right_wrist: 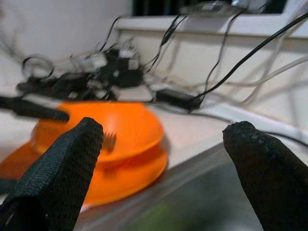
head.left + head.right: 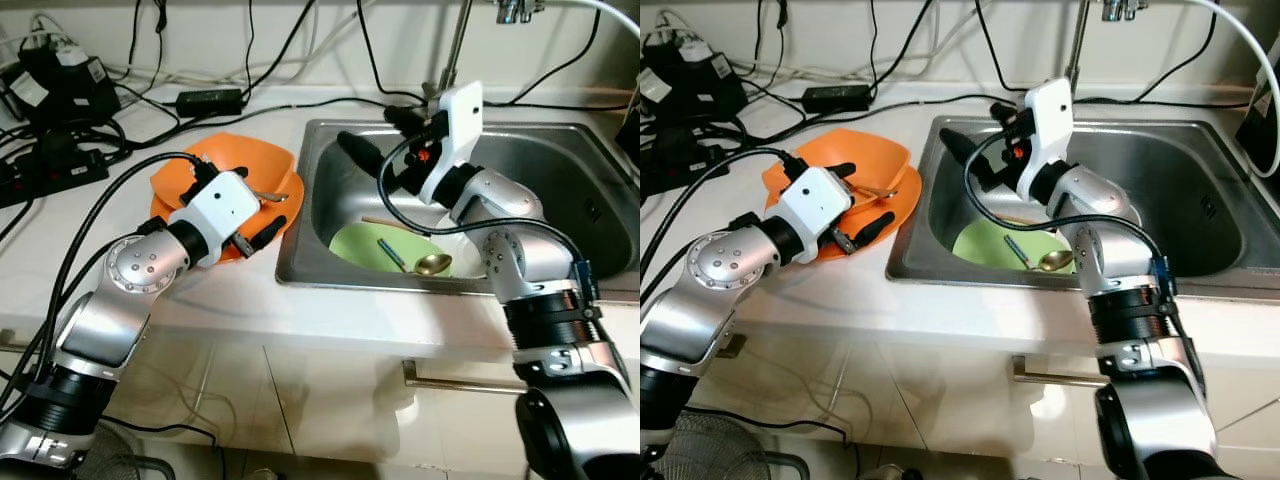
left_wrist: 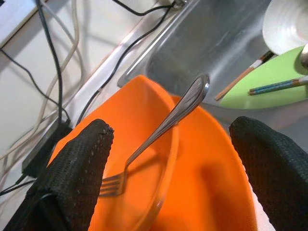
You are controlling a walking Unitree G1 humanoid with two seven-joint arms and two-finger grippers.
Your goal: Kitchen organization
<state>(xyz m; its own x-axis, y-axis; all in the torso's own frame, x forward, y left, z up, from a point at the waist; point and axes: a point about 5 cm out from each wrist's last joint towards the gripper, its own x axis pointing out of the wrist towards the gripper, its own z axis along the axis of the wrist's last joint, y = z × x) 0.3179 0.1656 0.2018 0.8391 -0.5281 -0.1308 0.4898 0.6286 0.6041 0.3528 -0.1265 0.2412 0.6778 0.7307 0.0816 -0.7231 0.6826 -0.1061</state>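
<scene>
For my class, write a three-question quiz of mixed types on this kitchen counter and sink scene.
1. True or false: the fork lies in the orange bowl.
2. Multiple choice: where is the green plate? A) on the counter B) in the sink C) in the right gripper
3. Fill in: the left gripper hovers over the orange ____, fingers open.

Key
1. True; its handle sticks out over the rim.
2. B; it lies on the sink floor with a spoon and chopsticks on it.
3. bowl; that bowl sits on an orange plate.
</scene>
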